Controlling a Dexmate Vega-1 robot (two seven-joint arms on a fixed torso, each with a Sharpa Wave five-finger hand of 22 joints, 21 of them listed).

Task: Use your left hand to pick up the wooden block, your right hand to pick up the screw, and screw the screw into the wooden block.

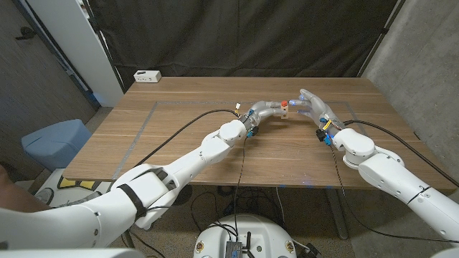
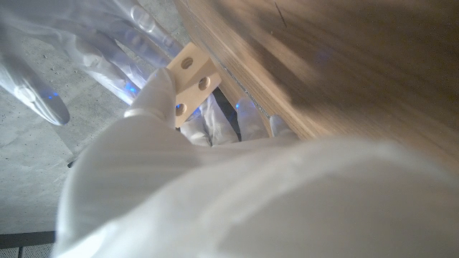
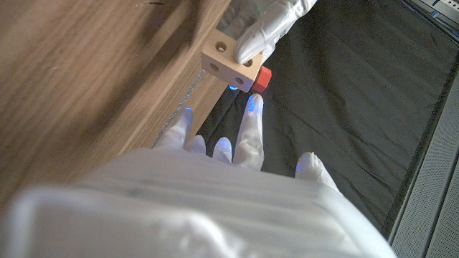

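Observation:
My left hand (image 1: pixel 267 110) holds the pale wooden block (image 1: pixel 284 112) a little above the table, right of its middle. The block (image 2: pixel 192 75) shows round holes on its faces, and my left fingers (image 2: pixel 154 93) wrap it. A red-headed screw (image 1: pixel 285 104) sits in the block; its red head (image 3: pixel 262 77) sticks out from one side of the block (image 3: pixel 228 61). My right hand (image 1: pixel 313 105) hovers just right of the block with fingers spread and nothing in them. Its fingertips (image 3: pixel 247 129) reach toward the screw but stand apart from it.
The wooden table (image 1: pixel 179 136) has a taped rectangle outline across it. A white power strip (image 1: pixel 148 76) lies at the far left corner. Black cables run along both arms. A blue bin (image 1: pixel 56 140) stands beside the table's left edge.

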